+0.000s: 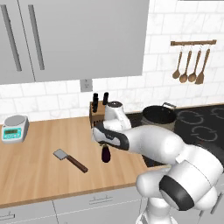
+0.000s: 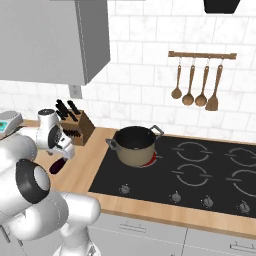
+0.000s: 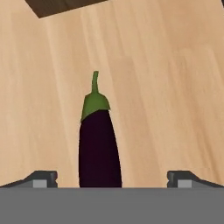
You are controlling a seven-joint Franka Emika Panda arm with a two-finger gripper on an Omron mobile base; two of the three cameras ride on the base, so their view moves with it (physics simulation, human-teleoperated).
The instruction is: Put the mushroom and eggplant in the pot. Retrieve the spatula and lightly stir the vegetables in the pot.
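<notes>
Eggplant lies flat on the wooden worktop, dark purple w/ a green cap and thin stem; in the hand view it runs lengthways up the middle, stem end pointing away from the gripper. Gripper's two dark tips stand wide apart, one each side of the eggplant, nothing clamped; gap visible betw. each tip and the skin. Can't tell from hand view how high the tips sit above the wood.

From the left base view, eggplant sits near the worktop's right end, close to the cooktop edge, partly under the arm's wrist. Right base view shows it as a dark shape just below the hand, left of the cooktop.

Spatula lies on the worktop left of the eggplant, well apart from it: grey blade toward the left, brown handle angled toward the front edge.

Pot, beige w/ dark inside and grey loop handles, stands on the cooktop's left burner, a bit of red showing at its base. Contents not discernible.

Knife block stands at the back of the worktop by the wall, betw. arm and pot. Kitchen scale sits at the far left, toward the back. Wooden utensils hang on a rail on the tiled wall above the cooktop.
</notes>
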